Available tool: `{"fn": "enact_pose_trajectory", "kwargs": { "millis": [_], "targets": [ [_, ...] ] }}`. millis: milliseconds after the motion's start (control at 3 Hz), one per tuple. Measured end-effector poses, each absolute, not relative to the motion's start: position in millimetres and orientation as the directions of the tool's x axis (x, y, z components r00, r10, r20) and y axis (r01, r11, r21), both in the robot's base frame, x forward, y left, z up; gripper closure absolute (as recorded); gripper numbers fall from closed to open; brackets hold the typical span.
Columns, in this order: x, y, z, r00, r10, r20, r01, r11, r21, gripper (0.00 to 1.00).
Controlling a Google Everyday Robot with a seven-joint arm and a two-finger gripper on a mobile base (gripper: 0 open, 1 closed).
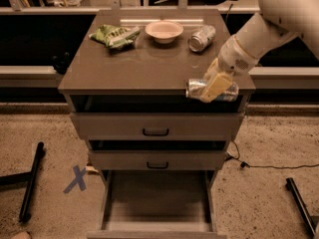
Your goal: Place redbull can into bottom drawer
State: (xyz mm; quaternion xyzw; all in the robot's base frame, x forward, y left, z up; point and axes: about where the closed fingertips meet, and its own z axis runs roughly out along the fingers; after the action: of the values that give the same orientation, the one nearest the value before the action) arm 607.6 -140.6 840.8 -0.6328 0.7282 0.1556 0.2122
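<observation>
Dim, warm-lit room with a speckled floor (45, 128).
A grey-brown cabinet (139, 68) stands before a pale ledge (30, 72) with dark space behind it. On the floor lie a blue tape cross (76, 178), a thin black cable (269, 166) and a black bar (31, 188).

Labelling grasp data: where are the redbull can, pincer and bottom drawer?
redbull can (195, 88): camera view, left end.
pincer (210, 90): camera view, its tips, gripping the can at cabinet (124, 68) front-right edge.
bottom drawer (157, 198): camera view, bare floor.
</observation>
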Motion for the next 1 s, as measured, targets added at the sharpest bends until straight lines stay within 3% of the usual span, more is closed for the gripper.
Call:
{"fn": "enact_pose_trajectory", "kwargs": {
  "millis": [667, 1000],
  "targets": [
    [547.4, -123.7, 750.4, -0.268, -0.819, -0.508, -0.963, 0.241, 0.118, 1.00],
    [514.4, -94.3, 655.9, -0.332, -0.771, -0.543, -0.940, 0.223, 0.258, 1.00]
  ]
}}
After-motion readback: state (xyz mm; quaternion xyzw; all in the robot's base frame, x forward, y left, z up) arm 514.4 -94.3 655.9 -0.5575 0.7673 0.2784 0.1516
